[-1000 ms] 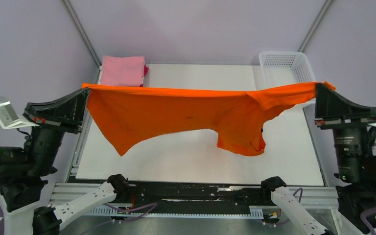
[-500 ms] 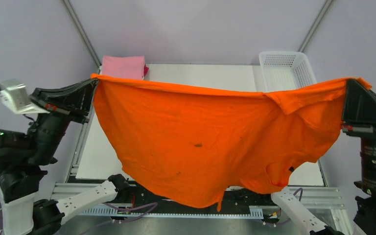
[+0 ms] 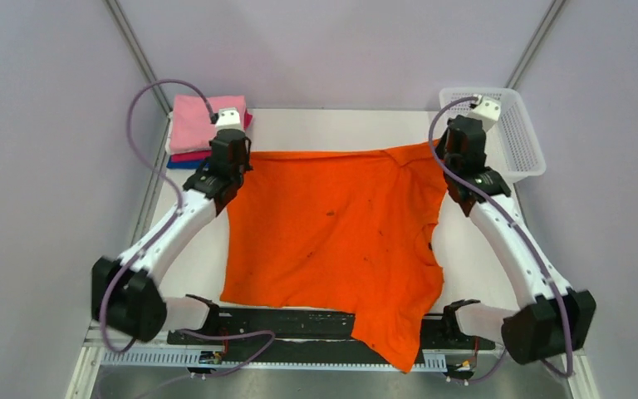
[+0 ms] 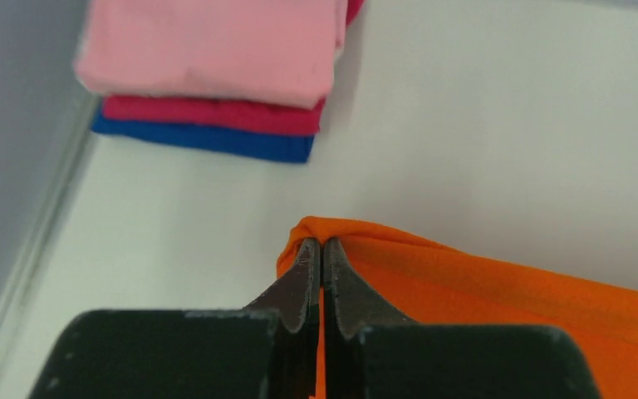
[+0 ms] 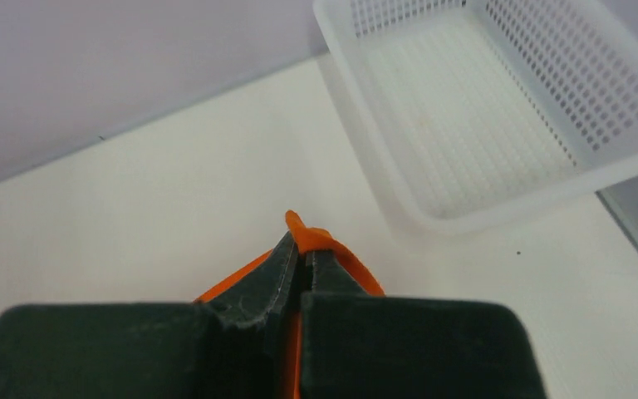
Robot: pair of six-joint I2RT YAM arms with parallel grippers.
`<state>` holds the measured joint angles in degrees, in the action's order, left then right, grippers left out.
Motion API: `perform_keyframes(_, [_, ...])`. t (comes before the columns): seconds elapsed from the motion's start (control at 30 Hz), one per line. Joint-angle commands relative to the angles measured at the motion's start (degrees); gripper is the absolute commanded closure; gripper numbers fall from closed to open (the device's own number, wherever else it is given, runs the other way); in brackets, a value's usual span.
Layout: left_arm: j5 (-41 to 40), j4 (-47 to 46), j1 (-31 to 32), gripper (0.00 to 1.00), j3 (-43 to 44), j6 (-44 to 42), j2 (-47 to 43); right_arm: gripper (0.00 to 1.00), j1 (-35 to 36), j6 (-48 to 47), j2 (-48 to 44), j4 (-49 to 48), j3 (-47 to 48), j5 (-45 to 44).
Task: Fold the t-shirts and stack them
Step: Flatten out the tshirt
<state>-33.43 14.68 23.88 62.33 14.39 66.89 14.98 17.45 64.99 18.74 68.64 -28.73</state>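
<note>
Orange tee [image 3: 332, 233] is still held up by both grippers over the white table [image 3: 461, 258], spread above the middle of the surface, with small dark specks showing on the cloth. I take 12 o'clock as the far side in the top view. The tee's far edge runs from about 11 o'clock to 1 o'clock, between the two grippers. At 6 o'clock a lobe of fabric spills past the near edge and over the black rail [image 3: 299, 320].

Left gripper [image 4: 321, 243]: jaws pinched tight on the tee's far-left corner, cloth wrapped over the tips, no gap that I can see. Right gripper [image 5: 301, 249]: same story, clamped on a small loop of orange at the far-right corner, near the basket [image 3: 532, 154] but not touching it.

The folded stack sits in the 11 o'clock corner, close to the left gripper and apart from the orange cloth. Pink tee [image 4: 216, 46] is on top, magenta tee [image 4: 216, 114] under it, blue tee [image 4: 208, 140] at the bottom. The basket is white plastic mesh, at the 1 o'clock corner of the table.

Surface is matte white, showing in strips at 3 and 9 o'clock beside the tee. The walls [image 3: 341, 50] are plain pale lavender all round, and metal struts [image 3: 139, 54] slant up from the far corners. Purple cables [image 3: 137, 125] loop off both wrists.
</note>
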Motion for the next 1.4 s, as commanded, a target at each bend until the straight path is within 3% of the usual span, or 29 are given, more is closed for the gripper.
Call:
perform_keyframes(0.0, [15.3, -10.3, -7.7, 1.00, -0.4, 6.8, 18.8, 1.00, -4.3, 5.9, 10.1, -10.0, -2.9, 1.1])
perform_keyframes(0.07, [19.1, -9.4, -10.8, 1.00, 4.7, 8.5, 28.8, 1.00, -5.1, 6.5, 18.5, -12.5, -2.0, 3.0])
perform_keyframes(0.2, [26.0, -11.7, -14.4, 1.00, 11.5, 12.2, 40.5, 1.00, -5.6, 6.9, 31.7, -14.2, 4.1, 4.4])
perform_keyframes(0.33, [28.1, -15.5, -15.3, 1.00, 14.8, 13.8, 45.6, 1.00, -5.7, 7.3, 40.8, -13.0, 11.4, 3.4])
perform_keyframes(0.47, [27.2, -13.3, -15.4, 0.98, 20.5, 13.2, 50.1, 0.98, -5.7, 7.5, 46.7, -12.9, 17.7, 1.7])
perform_keyframes(0.53, [26.1, -11.4, -15.4, 0.92, 23.5, 13.1, 52.0, 0.96, -6.0, 7.4, 49.8, -12.9, 20.8, 1.1])
perform_keyframes(0.63, [25.7, -10.2, -15.4, 0.62, 27.0, 13.3, 53.7, 0.92, -6.5, 7.1, 54.8, -12.2, 26.7, 2.6])
perform_keyframes(0.7, [27.0, -10.5, -15.4, 0.40, 28.0, 13.3, 54.1, 0.77, -6.8, 7.1, 57.8, -8.5, 32.1, 3.6])
perform_keyframes(0.73, [27.7, -10.6, -15.4, 0.34, 28.2, 13.3, 54.1, 0.58, -6.8, 7.1, 58.6, -7.1, 34.0, 4.1])
perform_keyframes(0.77, [29.3, -10.8, -15.4, 0.20, 28.5, 13.2, 53.7, 0.42, -6.7, 6.8, 58.7, -6.4, 34.9, 5.4])
perform_keyframes(0.83, [32.1, -10.8, -15.3, 0.03, 28.5, 13.2, 52.2, 0.24, -6.7, 6.6, 57.3, -6.4, 34.5, 8.2])
perform_keyframes(0.97, [39.2, -13.3, -15.1, 0.00, 25.1, 13.9, 47.1, 0.03, -6.6, 6.2, 51.5, -6.3, 29.9, 16.1])
perform_keyframes(1.17, [44.5, -13.6, -12.0, 0.00, 16.6, 14.2, 38.4, 0.00, -6.5, 10.3, 44.5, -6.2, 17.2, 27.3])
perform_keyframes(1.37, [49.1, -17.2, -8.1, 0.00, 4.8, 17.5, 34.1, 0.00, -6.5, 12.1, 48.8, -6.6, 17.4, 34.3])
